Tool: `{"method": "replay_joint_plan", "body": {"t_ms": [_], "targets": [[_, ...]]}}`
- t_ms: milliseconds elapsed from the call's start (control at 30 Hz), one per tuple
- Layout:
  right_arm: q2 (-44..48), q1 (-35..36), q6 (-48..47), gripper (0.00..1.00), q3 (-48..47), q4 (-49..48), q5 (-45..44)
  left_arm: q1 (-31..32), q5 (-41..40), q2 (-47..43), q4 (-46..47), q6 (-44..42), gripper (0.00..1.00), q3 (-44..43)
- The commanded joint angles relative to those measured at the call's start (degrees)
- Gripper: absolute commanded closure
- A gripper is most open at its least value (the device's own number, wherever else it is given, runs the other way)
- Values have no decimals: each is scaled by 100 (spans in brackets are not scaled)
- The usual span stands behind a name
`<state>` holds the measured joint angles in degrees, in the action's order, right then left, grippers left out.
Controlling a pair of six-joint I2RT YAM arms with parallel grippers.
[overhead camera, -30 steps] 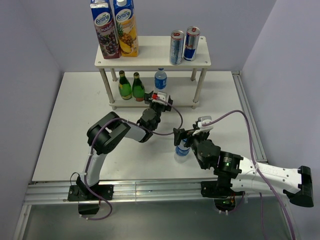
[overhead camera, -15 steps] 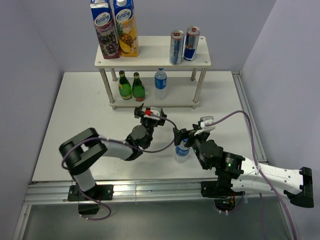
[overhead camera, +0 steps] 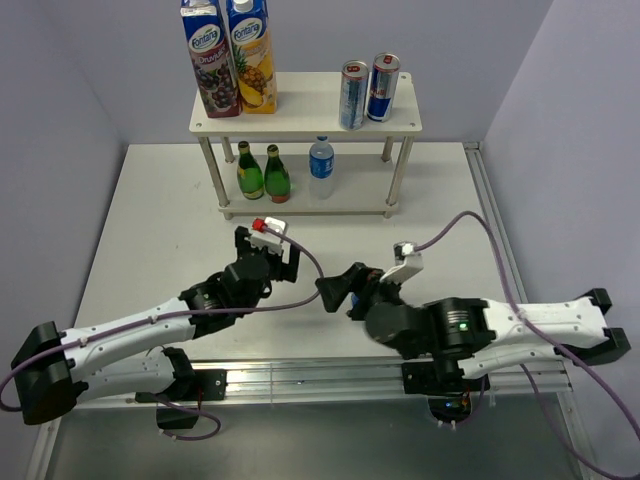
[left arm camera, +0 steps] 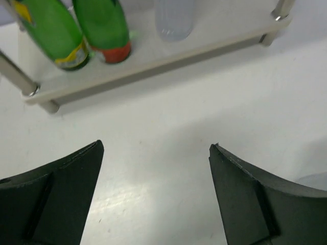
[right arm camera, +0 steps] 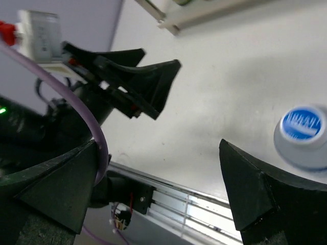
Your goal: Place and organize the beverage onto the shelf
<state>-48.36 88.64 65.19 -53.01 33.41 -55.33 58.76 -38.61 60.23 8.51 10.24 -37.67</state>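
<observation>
Shelf (overhead camera: 310,108) stands at the far middle of the table (overhead camera: 150,230).
- Top board, left end: two juice cartons side by side and upright, a purple one (overhead camera: 210,60) and a pineapple one (overhead camera: 252,55).
- Top board, right end: two cans, just beside each other (overhead camera: 353,95) (overhead camera: 382,87).
- Lower board, left half: two green bottles touching or nearly so. The left wrist view shows one with a yellow label (left arm camera: 56,30) and one with a red label (left arm camera: 104,25).
- Lower board, just right of the green bottles: a clear water bottle (overhead camera: 321,165).

Left gripper (left arm camera: 156,148): arm stretched low across the near left of the table, aimed at the lower board. Fingers are spread wide with only bare table between them. It is well short of the shelf.

Right gripper (right arm camera: 158,144): high over the near middle of the table, pointing left toward the left gripper. Fingers are spread wide and hold nothing.

Loose bottle (right arm camera: 303,123): blue cap and clear body, standing upright on the table. The right wrist view shows it just past the right-hand finger, apart from it. The top view hides it almost fully under the right gripper. It is near the front of the table, well apart from the shelf.

Metal rail (overhead camera: 300,378) runs along the near table edge under both arm bases.
</observation>
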Motion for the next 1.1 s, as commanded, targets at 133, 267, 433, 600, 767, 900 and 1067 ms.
{"method": "replay_joint_plan", "body": {"t_ms": [133, 267, 433, 600, 767, 900, 1067], "targets": [[-1764, 943, 3106, 0, -822, 4921, -2085, -67, -841, -645, -669, 1577, 9, -49], [-1959, 1173, 2754, 0, -1351, 4930, -2420, -67, -990, 127, -684, 1858, 10, -38], [-1520, 1261, 2429, 0, -1519, 4930, -2413, -145, -1078, 979, -640, 2008, 8, -100], [-895, 1428, 1992, 0, -1571, 4816, -2342, -470, -1026, 1912, -834, 2271, 9, -424], [-570, 1498, 881, 0, -1423, 3761, -2131, -541, -1087, 2345, -1238, 2483, 10, -715], [-429, 1498, 2163, 0, -554, 4217, -1692, -594, -921, 1845, -1273, 2334, 9, -803], [-656, 1489, 3724, 0, 238, 4594, -1112, -831, -727, 1055, -1413, 2061, 9, -1013]]}}
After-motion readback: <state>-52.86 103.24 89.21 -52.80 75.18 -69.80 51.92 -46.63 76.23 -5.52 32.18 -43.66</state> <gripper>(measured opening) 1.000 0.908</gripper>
